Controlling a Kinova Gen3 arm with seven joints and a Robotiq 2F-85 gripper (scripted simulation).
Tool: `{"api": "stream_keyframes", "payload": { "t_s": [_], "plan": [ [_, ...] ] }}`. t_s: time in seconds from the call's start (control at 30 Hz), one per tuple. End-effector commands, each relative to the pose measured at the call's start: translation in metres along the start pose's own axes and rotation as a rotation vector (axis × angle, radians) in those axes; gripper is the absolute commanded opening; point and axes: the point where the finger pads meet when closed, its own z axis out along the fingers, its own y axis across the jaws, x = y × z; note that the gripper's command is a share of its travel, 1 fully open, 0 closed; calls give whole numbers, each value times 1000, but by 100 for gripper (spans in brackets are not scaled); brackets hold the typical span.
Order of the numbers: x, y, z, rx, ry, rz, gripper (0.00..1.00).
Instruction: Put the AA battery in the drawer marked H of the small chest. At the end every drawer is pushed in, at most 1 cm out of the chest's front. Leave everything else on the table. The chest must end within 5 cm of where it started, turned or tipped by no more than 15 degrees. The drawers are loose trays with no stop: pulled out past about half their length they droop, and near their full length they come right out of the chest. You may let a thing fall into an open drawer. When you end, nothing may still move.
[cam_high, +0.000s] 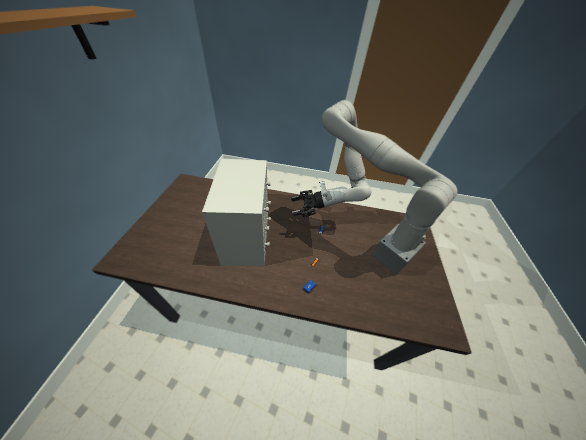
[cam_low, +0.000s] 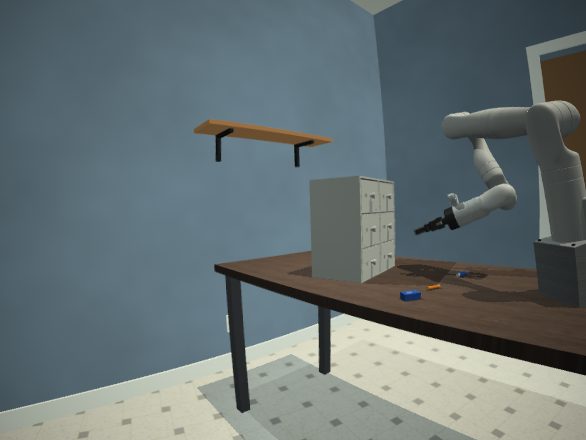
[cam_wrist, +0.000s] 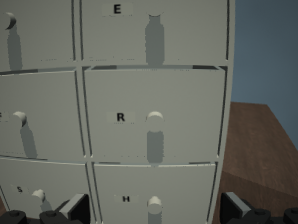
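Chest: upright on the table; all visible drawers look shut.
Gripper: fingers spread wide, nothing between them, in front of the chest.
Drawer H: bottom row, right column in wrist view.
Blue box: on table.
Orange stick: on table.
AA battery: probably the blue cylinder, on table.
H knob: judged next target; step is opening H. Lower, align, grip, pull straight, stop short of half.
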Motion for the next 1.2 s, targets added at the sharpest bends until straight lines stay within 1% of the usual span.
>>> {"api": "stream_keyframes", "payload": {
  "t_s": [0.0,0.43,0.47,1.17],
  "plan": [
    [-7,0,0,-2,3,10,100],
    [-7,0,1,-2,15,10,100],
    [-7,0,1,-2,15,10,33],
    [-7,0,1,-2,15,10,33]
  ]
}}
